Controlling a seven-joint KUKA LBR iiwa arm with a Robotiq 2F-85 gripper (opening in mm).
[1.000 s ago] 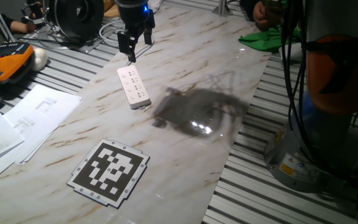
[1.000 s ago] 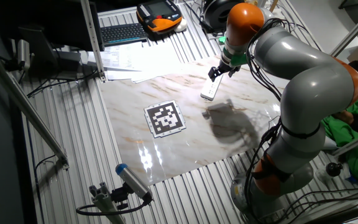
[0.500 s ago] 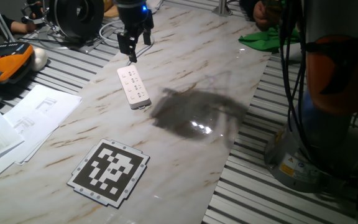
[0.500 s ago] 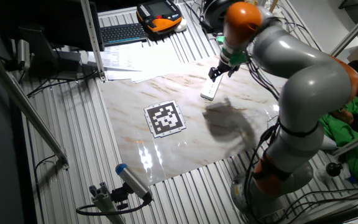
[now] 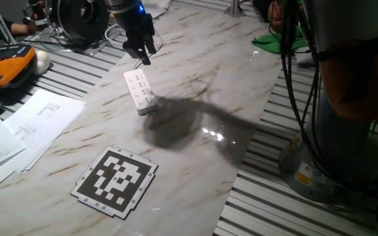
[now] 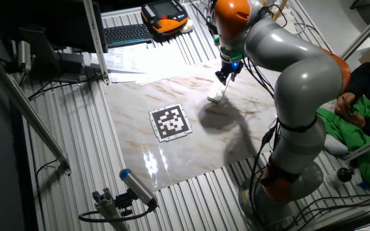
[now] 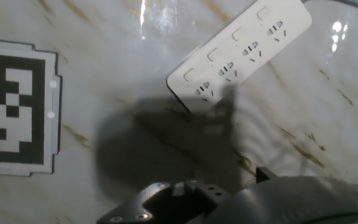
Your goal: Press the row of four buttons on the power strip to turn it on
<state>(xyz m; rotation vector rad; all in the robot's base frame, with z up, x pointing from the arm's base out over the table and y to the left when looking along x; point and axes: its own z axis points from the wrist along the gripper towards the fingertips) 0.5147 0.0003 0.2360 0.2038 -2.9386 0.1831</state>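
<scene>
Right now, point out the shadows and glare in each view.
One fixed view: the arm's dark shadow lies beside the power strip, bright glare specks next to it. Other fixed view: a softer shadow beside the strip, glare streaks below the marker. Hand view: shadow covers the strip's near end, glare at the top.

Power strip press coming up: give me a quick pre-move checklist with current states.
1. Power strip lies flat on the marble table: ok.
2. Row of four buttons visible in the hand view: ok.
3. Pincer positioned at the strip's far end, above it: ok.
4. Pincer touching a button: cannot tell; it seems to sit above the strip.
5. Fingertips open or shut: cannot tell.
6. Marker tile and paper sheets lie away from the strip: ok.
</scene>
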